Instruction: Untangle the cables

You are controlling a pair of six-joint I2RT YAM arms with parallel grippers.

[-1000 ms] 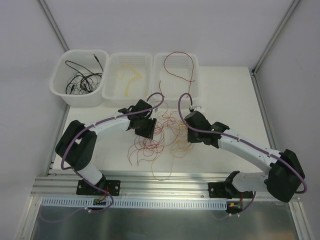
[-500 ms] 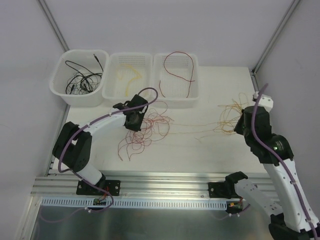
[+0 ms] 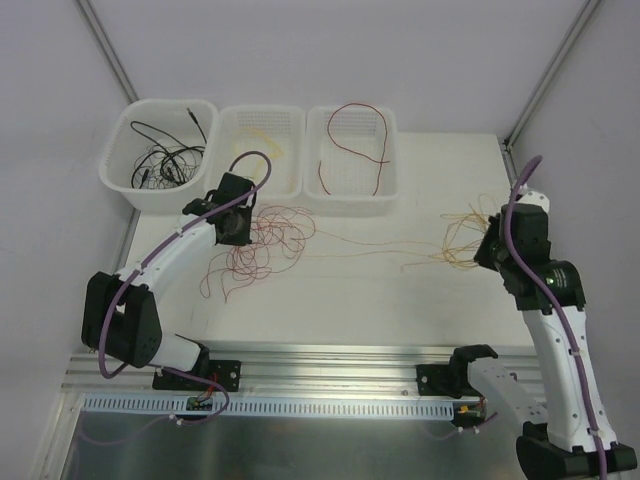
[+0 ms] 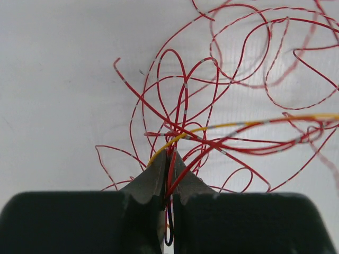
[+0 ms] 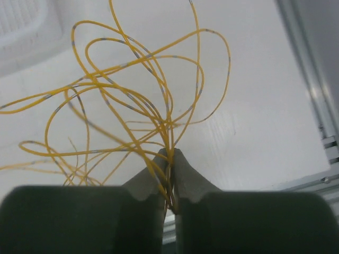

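The left gripper (image 4: 168,156) is closed on a pinch of red cables (image 4: 185,106), with one yellow strand (image 4: 238,124) caught between the same fingertips and running off to the right. It sits toward the far-left corner of the table (image 3: 400,300), just in front of the baskets, and the red clump spreads loose and curly on the surface beside it.

The right gripper (image 5: 169,153) is clamped on a bunch of yellow cables (image 5: 132,95) near the table's right edge, their loops fanning away from its fingertips.

The two grips seem set well apart on purpose. With one colour held in each gripper, the spread draws the tangle out so that what joins the clumps shows itself.

The tangle's long axis therefore runs left to right, roughly parallel to the far edge. A few thin bridging strands (image 3: 380,250) lie between the clumps, nearly straight and sagging a little toward the near edge on the right. Neither clump points anywhere in itself, since both are slack coils.

Along the far edge stand three white baskets. The left basket (image 3: 115,150) holds black cables (image 3: 165,160) and the right basket (image 3: 350,110) holds a single red cable (image 3: 350,150). What is in the middle basket (image 3: 290,112) is a pale yellow cable, faint but visible. This looks like sorting by colour, and judging by the bridging strands the separation is not yet finished.
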